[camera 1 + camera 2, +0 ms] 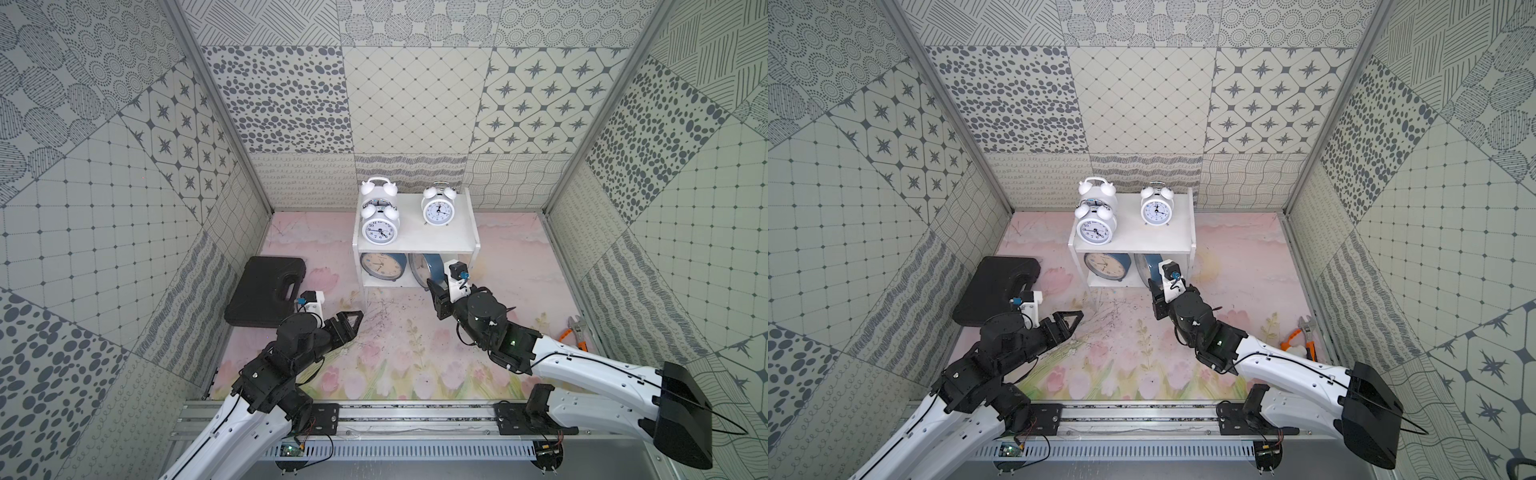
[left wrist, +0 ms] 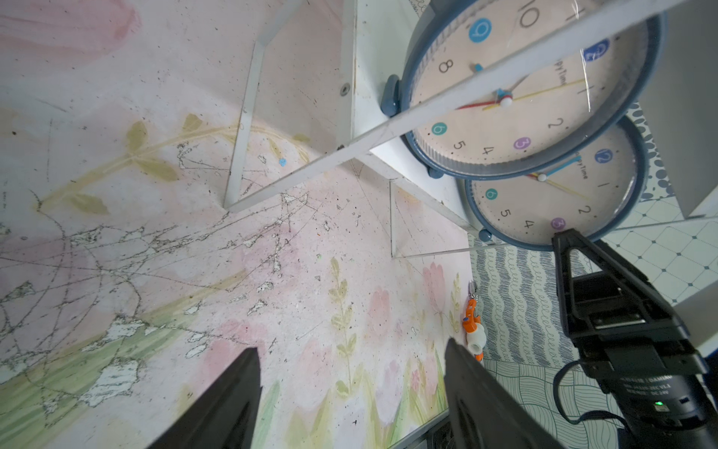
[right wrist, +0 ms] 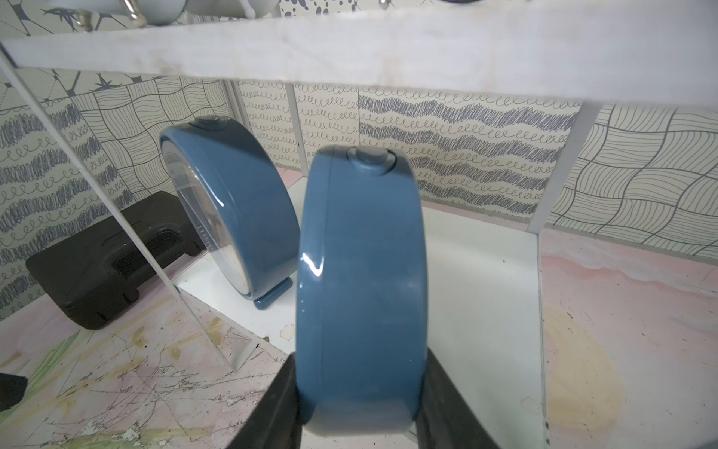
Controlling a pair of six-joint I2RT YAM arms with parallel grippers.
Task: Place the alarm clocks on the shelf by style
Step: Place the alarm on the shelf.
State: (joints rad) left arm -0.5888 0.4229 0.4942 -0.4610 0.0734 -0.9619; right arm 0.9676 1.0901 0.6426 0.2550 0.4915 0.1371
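Three white twin-bell clocks (image 1: 380, 230) and two glossy round blue clocks (image 1: 382, 266) are counted. One blue clock (image 3: 359, 291) is clamped in the right jaws; the left jaws are parted, empty.

Both top views are looking steeply down on the whole floral-printed tabletop (image 1: 374, 357), sharing nearly all of it. The left wrist camera is facing low toward the small white two-tier shelf (image 2: 365, 58); the right wrist camera is looking closely at a flat round blue-cased clock (image 3: 361, 291) there.
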